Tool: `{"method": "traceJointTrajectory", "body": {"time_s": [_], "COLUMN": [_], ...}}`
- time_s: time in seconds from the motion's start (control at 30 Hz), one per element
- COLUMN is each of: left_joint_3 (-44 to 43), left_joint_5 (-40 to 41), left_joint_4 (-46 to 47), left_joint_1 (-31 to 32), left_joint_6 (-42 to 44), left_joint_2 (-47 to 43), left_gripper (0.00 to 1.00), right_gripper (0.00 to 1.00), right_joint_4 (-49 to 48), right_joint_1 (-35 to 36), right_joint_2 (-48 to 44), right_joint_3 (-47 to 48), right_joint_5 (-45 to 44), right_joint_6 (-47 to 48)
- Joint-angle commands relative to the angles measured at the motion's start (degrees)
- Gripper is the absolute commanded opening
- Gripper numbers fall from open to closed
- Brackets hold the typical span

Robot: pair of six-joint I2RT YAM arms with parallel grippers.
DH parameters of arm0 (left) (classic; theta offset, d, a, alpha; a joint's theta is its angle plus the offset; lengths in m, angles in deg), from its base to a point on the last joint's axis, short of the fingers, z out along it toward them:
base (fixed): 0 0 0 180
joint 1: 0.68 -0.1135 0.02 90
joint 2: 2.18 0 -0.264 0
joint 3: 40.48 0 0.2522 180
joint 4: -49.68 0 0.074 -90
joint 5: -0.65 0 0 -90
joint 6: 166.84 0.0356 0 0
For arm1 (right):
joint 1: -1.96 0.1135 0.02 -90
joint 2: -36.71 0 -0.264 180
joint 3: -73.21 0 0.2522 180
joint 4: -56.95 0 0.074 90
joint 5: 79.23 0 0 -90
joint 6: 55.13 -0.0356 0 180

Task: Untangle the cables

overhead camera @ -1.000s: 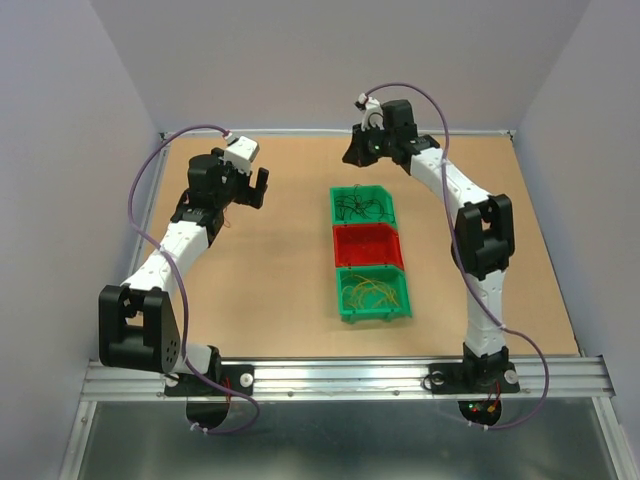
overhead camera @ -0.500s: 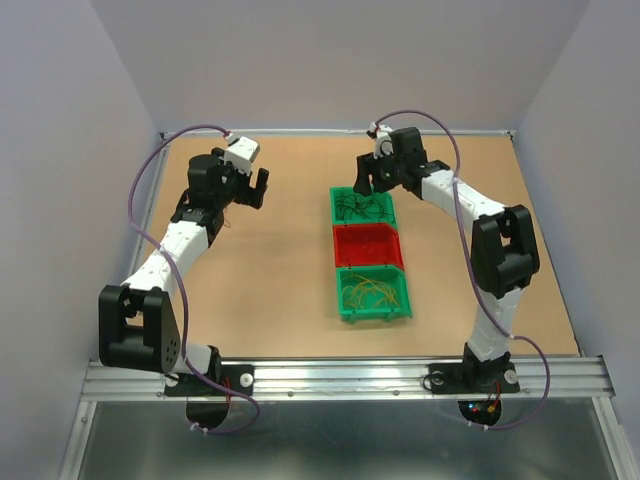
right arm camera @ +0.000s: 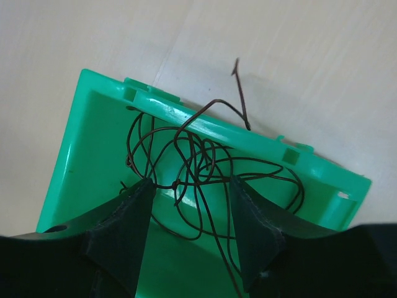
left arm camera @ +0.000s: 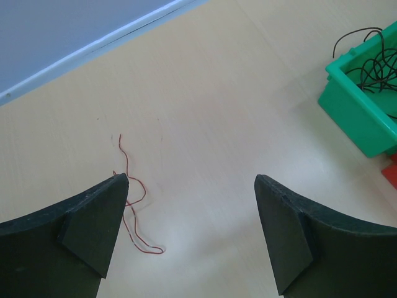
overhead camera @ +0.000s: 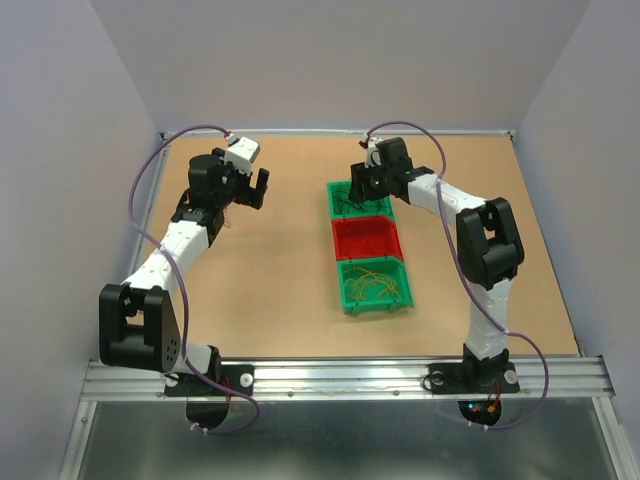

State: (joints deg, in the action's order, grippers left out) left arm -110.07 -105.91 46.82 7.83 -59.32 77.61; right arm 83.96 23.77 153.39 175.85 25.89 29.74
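Since the three bins on the table [overhead camera: 270,290] sit close together, my first worry is the far green bin [right arm camera: 87,143]. It looks light, and a snagged lift could drag it against the red bin [overhead camera: 366,243] touching its near side. My right gripper [right arm camera: 191,192] hangs over that bin with its fingers apart and nothing pinched, the dark wires [right arm camera: 198,155] looping between them. Closing here may catch several at once. One strand pokes over the rim and could spill. My left gripper [left arm camera: 191,183], spread wide, hovers above a lone red wire [left arm camera: 144,194] at far left, thin enough to slip.
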Motion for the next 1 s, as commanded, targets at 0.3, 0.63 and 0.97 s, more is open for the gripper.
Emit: {"method": "traceJointTrajectory", "body": {"time_s": [0.3,0.63,0.97], "left_joint_3": [0.20,0.29,0.29], "left_joint_5": [-1.55,-1.64,-1.29], "left_joint_4": [2.02,2.02,2.11], "left_joint_1": [-0.16,-0.16,-0.16], "left_joint_6": [0.50,0.68,0.68], "left_joint_2": [-0.51,-0.42,-0.25], "left_gripper": [0.95,0.95,0.95], "right_gripper": [0.52,0.21,0.04], "right_joint_4": [-8.33,-28.08,-36.11], "right_joint_1": [3.33,3.77,3.77], "right_joint_2": [2.06,-0.75,-4.00], "right_joint_3": [2.88,-6.60,-11.89], "right_joint_5": [-7.99,-14.76,-10.19], "right_joint_6": [-6.74,-10.26,-9.47]}}
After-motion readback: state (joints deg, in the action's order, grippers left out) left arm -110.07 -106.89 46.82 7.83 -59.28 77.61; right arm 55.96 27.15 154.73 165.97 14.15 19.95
